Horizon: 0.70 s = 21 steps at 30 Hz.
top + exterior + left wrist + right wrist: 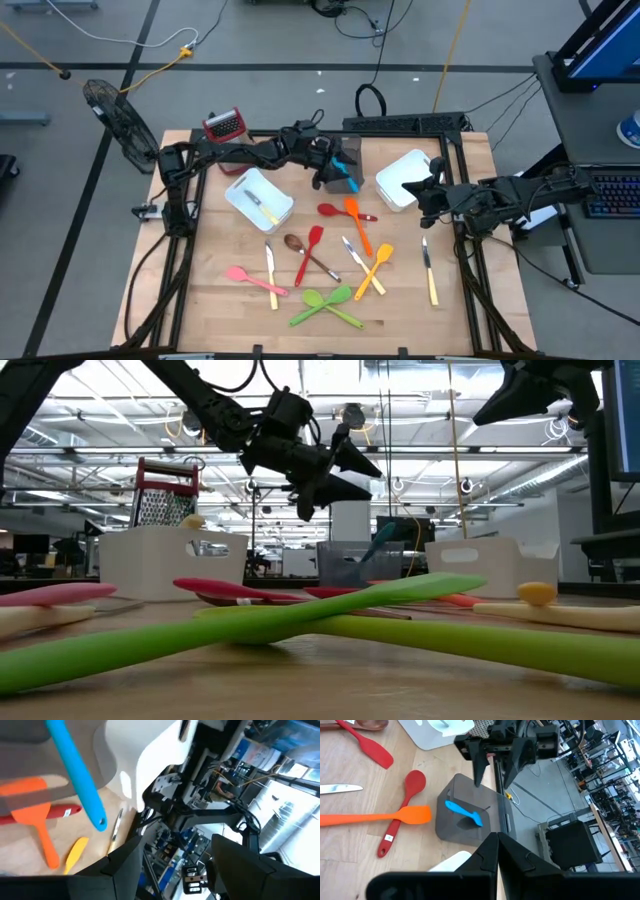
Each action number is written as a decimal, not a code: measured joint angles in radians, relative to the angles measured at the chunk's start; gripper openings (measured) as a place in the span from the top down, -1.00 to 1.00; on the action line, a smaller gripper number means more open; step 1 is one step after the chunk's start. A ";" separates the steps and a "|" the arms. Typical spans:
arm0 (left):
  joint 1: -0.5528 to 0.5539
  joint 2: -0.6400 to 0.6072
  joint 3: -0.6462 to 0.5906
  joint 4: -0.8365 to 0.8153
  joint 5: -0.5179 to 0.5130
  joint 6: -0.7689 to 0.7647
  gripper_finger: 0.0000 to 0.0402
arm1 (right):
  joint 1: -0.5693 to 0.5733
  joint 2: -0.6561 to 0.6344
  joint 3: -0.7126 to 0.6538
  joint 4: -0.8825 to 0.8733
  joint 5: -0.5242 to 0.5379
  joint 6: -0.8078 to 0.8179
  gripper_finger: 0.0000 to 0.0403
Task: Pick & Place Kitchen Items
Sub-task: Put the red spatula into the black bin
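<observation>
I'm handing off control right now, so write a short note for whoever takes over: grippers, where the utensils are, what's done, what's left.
Left gripper: open, empty, above the dark grey bin.
Right gripper: shut, holding nothing, over the right white bin.
Done: a blue spatula sits in the grey bin; a yellow-handled knife lies in the left white bin.
Left on the table: red spoon, orange spatula, red spatula, brown spoon, pink spatula, two green spatulas, yellow spatula, and more knives, one at the right.
</observation>
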<state>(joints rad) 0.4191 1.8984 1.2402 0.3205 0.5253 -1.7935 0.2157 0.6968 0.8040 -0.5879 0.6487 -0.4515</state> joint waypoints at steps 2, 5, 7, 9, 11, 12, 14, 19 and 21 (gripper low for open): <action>0.000 -0.008 0.000 0.048 -0.027 0.026 -0.19 | 0.000 0.000 0.000 0.000 0.001 0.002 0.99; -0.002 -0.035 0.000 0.128 -0.053 0.078 -0.19 | 0.000 0.000 0.000 0.001 0.002 0.001 1.00; -0.010 -0.062 0.001 0.168 -0.076 0.133 -0.19 | 0.000 0.000 0.000 0.001 0.003 0.001 0.99; -0.014 -0.085 0.000 0.199 -0.097 0.209 -0.19 | 0.000 0.000 0.000 0.001 0.004 0.008 0.98; -0.021 -0.115 0.001 0.194 -0.108 0.298 -0.19 | 0.000 0.000 0.000 0.001 0.003 0.026 0.98; -0.022 -0.128 0.001 0.194 -0.108 0.352 -0.19 | 0.000 0.000 0.000 0.001 0.003 0.032 0.98; -0.029 -0.153 0.001 0.194 -0.107 0.483 -0.19 | 0.000 0.000 0.000 0.001 0.004 0.063 0.98; -0.052 -0.216 0.001 0.157 -0.107 0.793 -0.19 | 0.000 0.000 0.000 0.001 0.004 0.196 0.98; -0.067 -0.231 0.001 0.141 -0.108 0.884 -0.19 | 0.000 0.000 0.000 0.001 0.004 0.203 0.98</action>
<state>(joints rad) 0.3522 1.6672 1.2407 0.4610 0.4175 -0.9092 0.2157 0.6968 0.8040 -0.5873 0.6525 -0.2482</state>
